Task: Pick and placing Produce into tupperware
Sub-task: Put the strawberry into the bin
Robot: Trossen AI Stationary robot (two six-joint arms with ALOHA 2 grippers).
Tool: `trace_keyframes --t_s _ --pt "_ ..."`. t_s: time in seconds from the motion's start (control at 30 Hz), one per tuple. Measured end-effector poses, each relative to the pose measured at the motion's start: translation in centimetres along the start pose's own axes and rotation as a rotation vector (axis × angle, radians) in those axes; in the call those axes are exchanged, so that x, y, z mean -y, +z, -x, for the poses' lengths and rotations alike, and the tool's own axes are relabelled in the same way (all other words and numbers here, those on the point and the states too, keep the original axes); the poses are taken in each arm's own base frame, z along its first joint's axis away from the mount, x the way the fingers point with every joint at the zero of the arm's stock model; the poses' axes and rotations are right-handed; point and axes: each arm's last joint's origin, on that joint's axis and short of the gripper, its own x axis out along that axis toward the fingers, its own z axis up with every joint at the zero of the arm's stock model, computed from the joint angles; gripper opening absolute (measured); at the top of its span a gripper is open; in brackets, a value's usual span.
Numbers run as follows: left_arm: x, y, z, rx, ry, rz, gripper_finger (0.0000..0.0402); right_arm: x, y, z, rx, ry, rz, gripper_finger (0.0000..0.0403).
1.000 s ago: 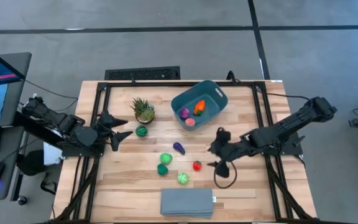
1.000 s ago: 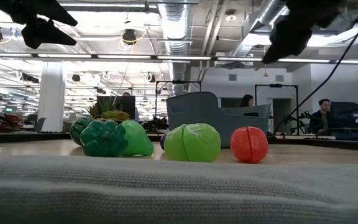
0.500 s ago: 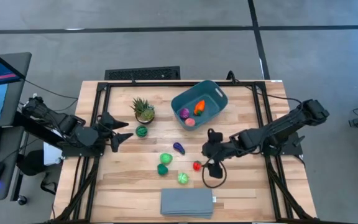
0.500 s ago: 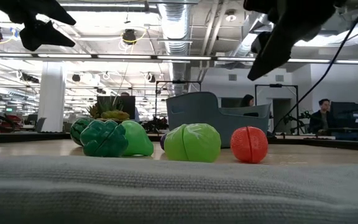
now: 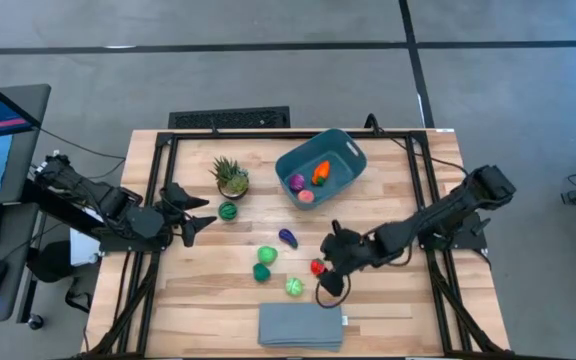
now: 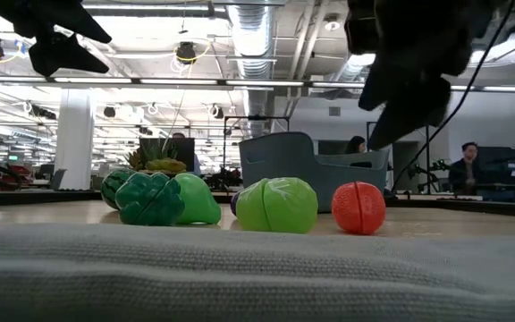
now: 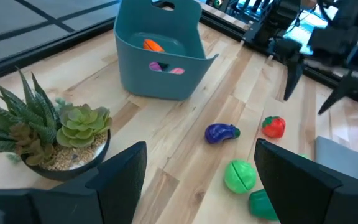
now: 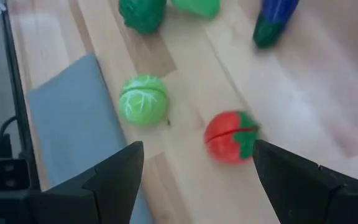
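Note:
A red tomato [image 5: 316, 267] lies on the wooden table. My right gripper [image 5: 325, 262] hovers open just above it, fingers slanting down; in the right wrist view the tomato [image 8: 229, 137] shows ahead between the two fingers, untouched. Around it lie a green cabbage [image 5: 294, 287], a green broccoli [image 5: 261, 272], a light green piece [image 5: 267, 255], a purple eggplant [image 5: 287, 238] and a dark green ball [image 5: 228, 211]. The teal tupperware [image 5: 353, 160] stands at the far middle and holds an orange carrot [image 5: 320, 172], a purple piece and a pink piece. My left gripper [image 5: 198, 212] waits open at the left.
A spiky potted plant [image 5: 230, 177] stands near my left gripper. A folded grey cloth [image 5: 301, 325] lies at the near edge, close to the cabbage. A dark keyboard [image 5: 230, 118] sits beyond the far edge. Bare wood lies to the right of the tomato.
My right gripper has moved toward the table's left and near edge and come down toward the red tomato, rolling its wrist as it went. Its fingers have stayed apart. The produce has not moved.

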Motion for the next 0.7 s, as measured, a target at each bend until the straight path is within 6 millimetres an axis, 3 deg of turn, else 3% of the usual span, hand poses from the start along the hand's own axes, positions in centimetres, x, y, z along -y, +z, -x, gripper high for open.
trace_keyframes --t_s 0.17,0.37,0.47,0.7 --pt "0.0 0.0 0.0 -0.009 -0.015 -0.012 0.0286 -1.3 -1.1 -0.5 0.133 -0.046 -0.161 0.0324" --pt "-0.2 0.0 0.3 -0.014 -0.021 -0.175 0.0286 -3.0 -1.7 0.8 0.340 -0.059 -0.471 0.0324" --pt "-0.5 0.1 0.6 -0.019 -0.035 -0.223 0.0286 -4.5 -1.1 0.4 0.374 -0.055 -0.564 0.0318" --pt "-2.0 -0.1 2.1 -0.071 -0.125 -0.313 0.0286 -6.9 1.4 -2.0 0.341 -0.279 -0.712 0.0289"
